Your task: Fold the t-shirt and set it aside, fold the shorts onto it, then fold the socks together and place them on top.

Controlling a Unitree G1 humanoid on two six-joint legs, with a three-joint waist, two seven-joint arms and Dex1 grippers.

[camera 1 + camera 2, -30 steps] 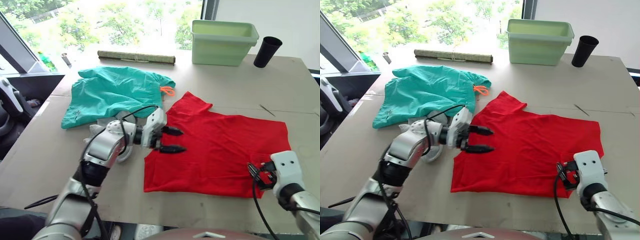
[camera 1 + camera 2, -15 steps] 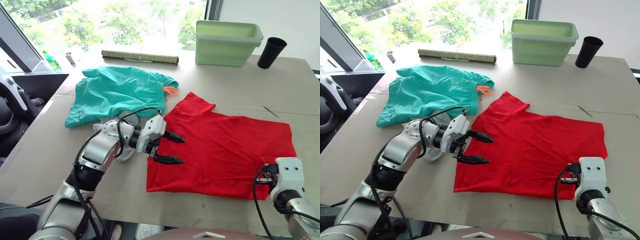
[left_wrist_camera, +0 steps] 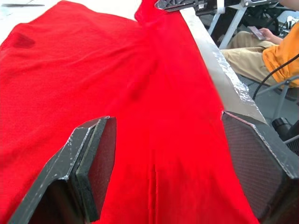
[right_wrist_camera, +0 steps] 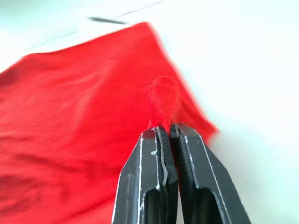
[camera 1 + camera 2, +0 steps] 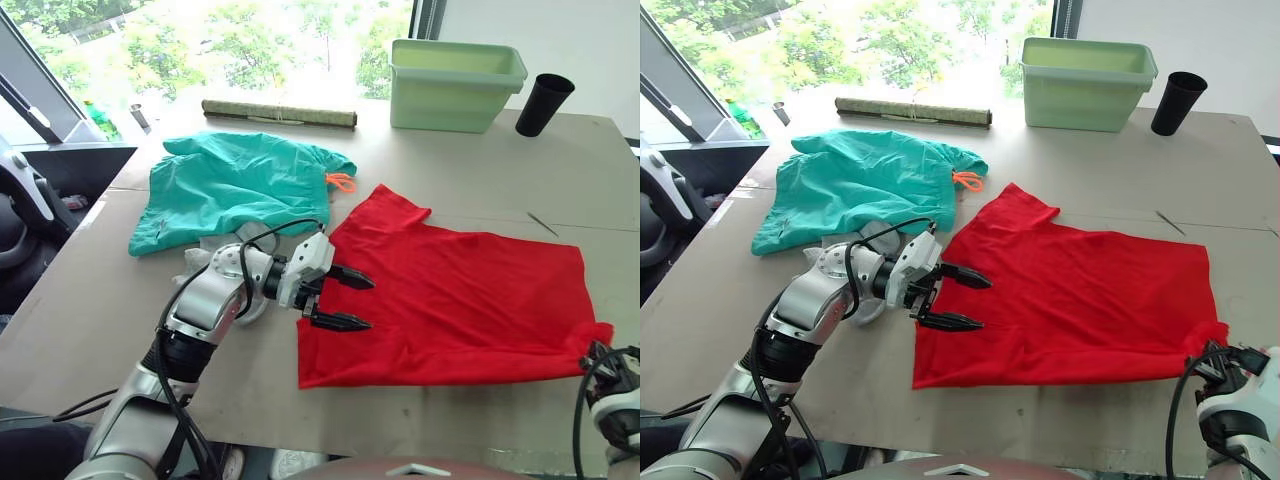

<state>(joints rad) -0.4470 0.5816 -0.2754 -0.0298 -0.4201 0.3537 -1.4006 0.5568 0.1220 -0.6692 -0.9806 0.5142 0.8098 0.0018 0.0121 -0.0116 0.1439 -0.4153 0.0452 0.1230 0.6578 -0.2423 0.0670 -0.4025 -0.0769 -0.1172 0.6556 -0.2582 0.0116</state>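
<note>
The t-shirt (image 5: 455,295) lies flat on the table (image 5: 470,170), its near right corner pinched in the right gripper (image 4: 168,128). The left gripper (image 5: 345,300) hovers spread over its left edge. The shirt is already folded in half lengthwise; next, the left gripper likely must clamp that edge.

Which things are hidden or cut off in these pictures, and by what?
- Socks: in the left eye view, mostly behind the left arm.
- Right gripper: pinches the t-shirt in its wrist view; cut by the head views' edge.
- Shirt label: out of sight under the fabric.
- Shorts: waistband bunched.
</note>
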